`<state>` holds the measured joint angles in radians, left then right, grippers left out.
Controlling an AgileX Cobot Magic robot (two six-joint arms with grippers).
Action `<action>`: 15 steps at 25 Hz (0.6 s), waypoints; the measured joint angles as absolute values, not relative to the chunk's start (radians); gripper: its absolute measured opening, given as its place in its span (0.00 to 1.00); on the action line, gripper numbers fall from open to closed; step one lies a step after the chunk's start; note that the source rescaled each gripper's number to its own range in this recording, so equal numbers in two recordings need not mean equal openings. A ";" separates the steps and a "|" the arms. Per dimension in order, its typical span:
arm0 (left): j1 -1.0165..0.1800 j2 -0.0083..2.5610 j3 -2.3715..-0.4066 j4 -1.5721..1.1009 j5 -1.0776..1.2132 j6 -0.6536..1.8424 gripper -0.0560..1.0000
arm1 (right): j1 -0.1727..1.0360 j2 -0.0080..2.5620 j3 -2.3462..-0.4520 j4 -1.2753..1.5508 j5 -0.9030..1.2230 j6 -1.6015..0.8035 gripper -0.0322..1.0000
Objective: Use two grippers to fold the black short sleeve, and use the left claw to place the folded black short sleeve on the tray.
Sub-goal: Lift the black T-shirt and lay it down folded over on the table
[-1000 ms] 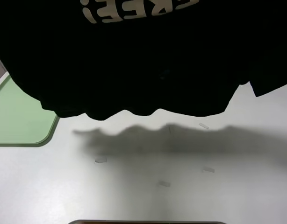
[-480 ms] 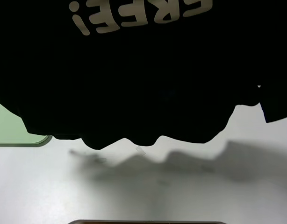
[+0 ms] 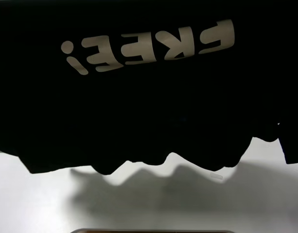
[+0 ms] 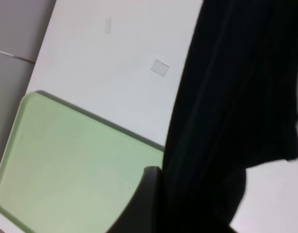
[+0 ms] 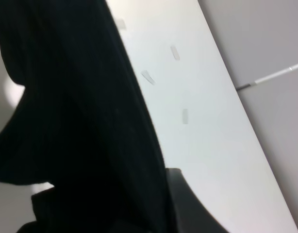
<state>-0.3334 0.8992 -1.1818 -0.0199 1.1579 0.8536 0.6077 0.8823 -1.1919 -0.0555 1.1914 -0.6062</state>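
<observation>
Exterior high: large black soft-fabric T-shirt (image 3: 149, 111) is clamped in left claw (image 4: 157, 187) & right claw (image 5: 167, 187), and should be lowered level w/o twist.

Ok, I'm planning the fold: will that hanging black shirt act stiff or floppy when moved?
Probably very floppy: the black short sleeve hangs in soft folds with a wavy lower edge. It would likely swing and sag when moved, since its hem hangs free above the table, casting a shadow. Its weight cannot be judged.
</observation>
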 joint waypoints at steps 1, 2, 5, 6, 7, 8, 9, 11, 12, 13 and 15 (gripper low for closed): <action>-0.333 0.875 -1.173 -0.026 1.158 0.846 0.05 | 0.608 0.874 -1.192 -0.047 1.191 -0.605 0.03; -0.333 0.852 -1.168 -0.032 1.158 0.837 0.05 | 0.608 0.865 -1.192 -0.042 1.191 -0.602 0.03; -0.333 0.803 -1.165 -0.059 1.158 0.822 0.05 | 0.608 0.851 -1.191 -0.034 1.192 -0.585 0.03; -0.333 0.794 -1.164 -0.064 1.158 0.818 0.05 | 0.608 0.848 -1.184 -0.033 1.192 -0.583 0.03; -0.333 0.791 -1.160 -0.067 1.158 0.817 0.05 | 0.608 0.844 -1.171 -0.033 1.192 -0.583 0.03; -0.333 0.789 -1.147 -0.068 1.158 0.817 0.05 | 0.608 0.844 -1.151 -0.032 1.191 -0.583 0.03; -0.333 0.789 -1.129 -0.068 1.158 0.817 0.05 | 0.608 0.844 -1.129 -0.031 1.190 -0.583 0.03; -0.333 0.794 -1.064 -0.067 1.158 0.819 0.05 | 0.608 0.844 -1.059 -0.031 1.187 -0.583 0.03; -0.333 0.798 -1.033 -0.067 1.158 0.819 0.05 | 0.608 0.844 -1.027 -0.034 1.186 -0.583 0.03; -0.333 0.803 -0.997 -0.065 1.157 0.821 0.05 | 0.608 0.844 -0.991 -0.041 1.177 -0.583 0.03; -0.333 0.814 -0.938 -0.063 1.150 0.822 0.05 | 0.608 0.844 -0.932 -0.059 1.144 -0.584 0.03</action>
<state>-0.3334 0.8141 -0.9382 -0.0631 1.1504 0.8217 0.6077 0.8445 -0.9315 -0.0587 1.1439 -0.5838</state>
